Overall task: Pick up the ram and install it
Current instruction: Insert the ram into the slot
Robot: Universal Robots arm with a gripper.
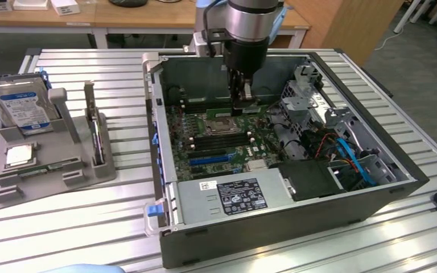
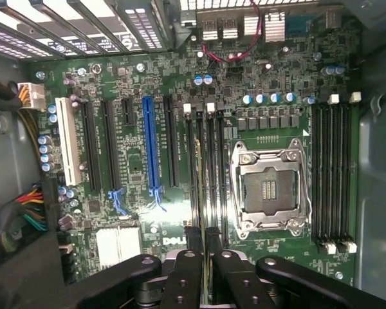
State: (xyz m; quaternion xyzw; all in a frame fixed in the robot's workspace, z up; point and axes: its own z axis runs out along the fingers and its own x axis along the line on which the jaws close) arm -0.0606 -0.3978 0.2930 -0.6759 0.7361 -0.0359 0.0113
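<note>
Pinching the ram edge-on, the gripper holds it over the memory slots beneath its fingers: insertion step. Seating likely needs slot alignment, then straight pressure.

Open tower computer case lying on its side on a slatted metal table. Inside lies a green motherboard with a metal-framed CPU socket. A long blue expansion slot and a white slot stand among black ones. A silver power supply with a dark label sits at the case's near edge, and blue cables run just beside it. At the exterior view's left, a grey holder carries an upright blue-labelled hard drive and a flat square silver chip. A wooden desk stands behind.
</note>
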